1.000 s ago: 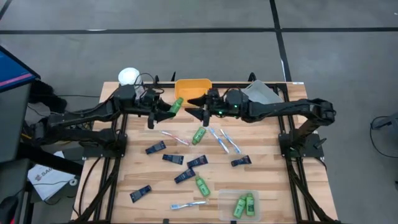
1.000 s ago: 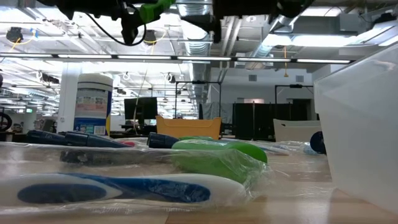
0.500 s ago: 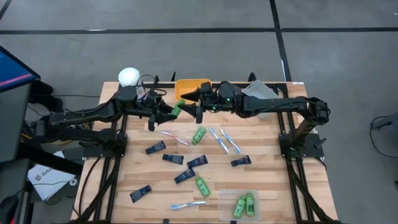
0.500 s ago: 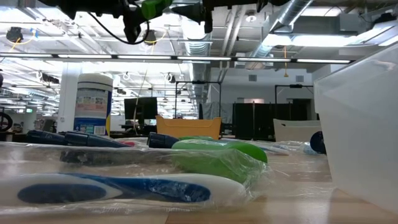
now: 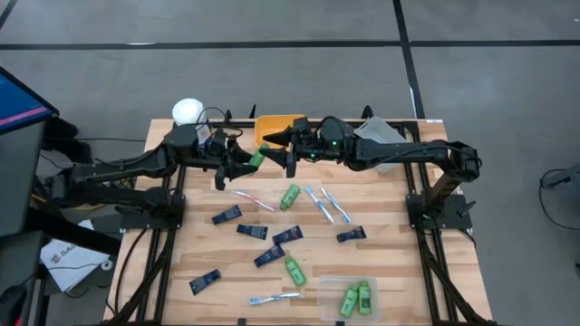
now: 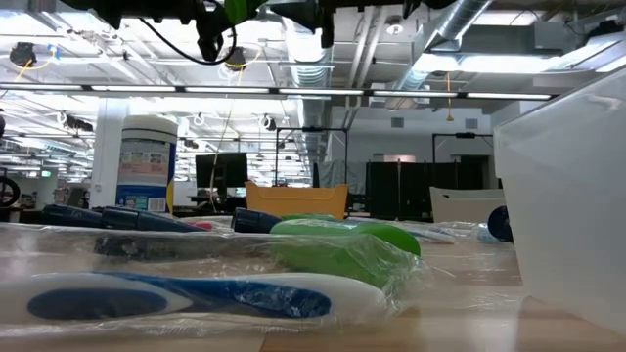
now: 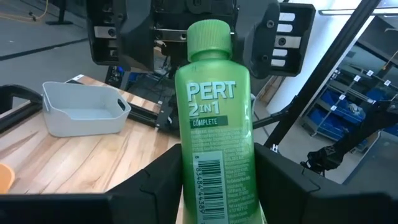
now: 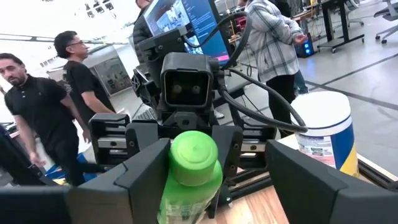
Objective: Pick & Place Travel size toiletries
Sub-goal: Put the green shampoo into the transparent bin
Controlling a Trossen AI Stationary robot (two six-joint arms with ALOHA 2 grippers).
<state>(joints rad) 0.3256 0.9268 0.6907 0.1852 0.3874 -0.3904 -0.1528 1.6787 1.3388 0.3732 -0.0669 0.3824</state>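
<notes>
A green bottle (image 5: 257,158) marked PERT hangs tilted, cap end up, above the table's far middle, with my left gripper (image 5: 243,163) shut on it. Its cap (image 8: 194,152) points at my right gripper (image 5: 277,150). That gripper is open and faces the left one, with a finger on either side of the bottle's cap end. In the right wrist view a gap shows between the bottle and one finger. Other travel size toiletries lie on the table: green bottles (image 5: 289,196), navy tubes (image 5: 251,231), and toothbrushes (image 5: 317,201). My left gripper pinches the bottle's lower body (image 7: 214,186), near its bottom end, between its two fingers (image 7: 158,183). The fingers come level from the table's left and lie against the bottle. The bottle is lifted clear of the table and sticks out toward the right arm, cap first. My right gripper: I cannot tell whether a finger touches the cap end.
An orange bin (image 5: 276,125) and a grey bin (image 5: 381,136) stand at the far edge just behind the grippers. A white-lidded canister (image 5: 188,111) is at the far left. A clear bin (image 5: 355,299) with two green bottles sits at the near right. People stand beyond the table.
My right gripper has gone toward the table's left and a little up and toward the far edge. Its fingers have come round the cap end of the green bottle. The bottle and my left gripper have stayed in place.
</notes>
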